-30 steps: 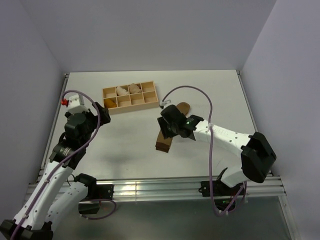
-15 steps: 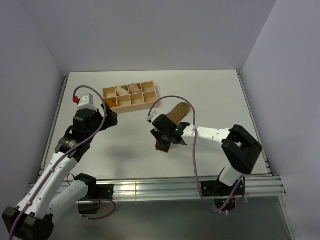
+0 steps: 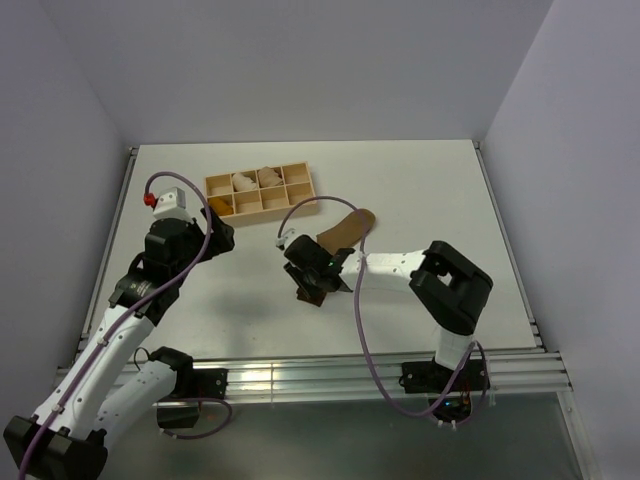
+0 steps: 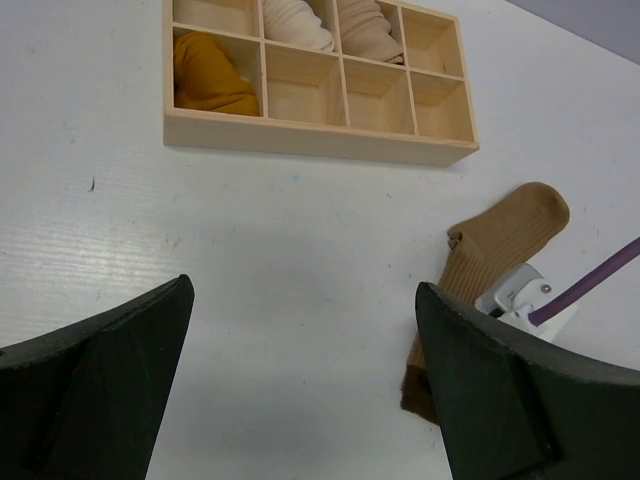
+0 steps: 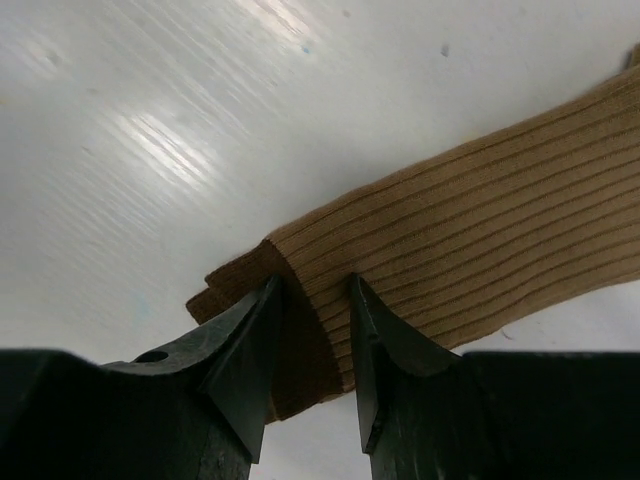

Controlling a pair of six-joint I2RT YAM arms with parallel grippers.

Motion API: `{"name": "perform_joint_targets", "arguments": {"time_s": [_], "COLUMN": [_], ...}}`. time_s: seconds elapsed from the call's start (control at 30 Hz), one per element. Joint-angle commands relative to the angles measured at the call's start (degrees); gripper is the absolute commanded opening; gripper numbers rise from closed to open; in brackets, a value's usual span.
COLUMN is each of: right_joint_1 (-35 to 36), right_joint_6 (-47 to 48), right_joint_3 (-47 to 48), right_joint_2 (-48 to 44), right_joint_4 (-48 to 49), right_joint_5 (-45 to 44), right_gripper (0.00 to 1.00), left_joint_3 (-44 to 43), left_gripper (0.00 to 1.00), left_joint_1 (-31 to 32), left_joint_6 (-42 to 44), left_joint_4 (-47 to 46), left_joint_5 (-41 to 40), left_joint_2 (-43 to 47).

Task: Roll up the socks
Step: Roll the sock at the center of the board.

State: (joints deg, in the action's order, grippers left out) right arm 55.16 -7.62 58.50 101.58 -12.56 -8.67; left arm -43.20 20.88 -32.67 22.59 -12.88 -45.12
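1. At the middle of the table (image 3: 430, 190), the right gripper (image 5: 312, 300) stands roughly half closed; its fingers (image 5: 245, 345) press from both sides on the darker cuff (image 5: 305, 365) of the olive-brown sock (image 5: 480, 240), and the fabric fills the gap between them.
2. That sock lies flat, its foot stretched away to the right of the wooden tray (image 4: 300, 135), near it but not touching.
3. The left gripper (image 4: 302, 290) hangs spread wide and holds nothing, above bare table in front of the tray.
4. The mustard-orange sock (image 4: 205, 88) sits bunched in the tray's near-left compartment; pale rolled bundles (image 4: 300, 18) fill two far ones.
5. Rolling well likely means pinching every cuff layer, then turning it tightly toward the toe; the free arm could pin the foot so it does not slide.
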Motion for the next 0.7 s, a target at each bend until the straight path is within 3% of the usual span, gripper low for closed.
{"name": "perform_joint_targets", "arguments": {"time_s": [0.0, 0.17, 0.4, 0.67], "right_joint_1": [2.06, 2.76, 6.1, 6.1], "right_joint_6": [-3.89, -3.55, 1.64, 5.15], "right_joint_3": [4.06, 7.24, 4.97, -1.54], "right_joint_2": [2.74, -0.66, -8.32, -10.96], "right_joint_4": [0.69, -2.2, -3.88, -2.3], "right_joint_5": [-0.56, -1.45, -0.91, -1.01], "right_gripper": [0.41, 0.41, 0.53, 0.51], "left_joint_3": [-0.92, -0.75, -0.92, -0.66], "left_gripper": [1.0, 0.99, 1.0, 1.0], "left_joint_1": [0.21, 0.12, -0.05, -0.41], "left_joint_6": [-0.65, -0.82, -1.43, -1.61], "left_joint_4": [-0.09, 0.09, 0.17, -0.18], "left_joint_5": [-0.65, -1.79, -3.2, -2.5], "left_joint_2": [0.21, 0.65, 1.0, 0.83]}}
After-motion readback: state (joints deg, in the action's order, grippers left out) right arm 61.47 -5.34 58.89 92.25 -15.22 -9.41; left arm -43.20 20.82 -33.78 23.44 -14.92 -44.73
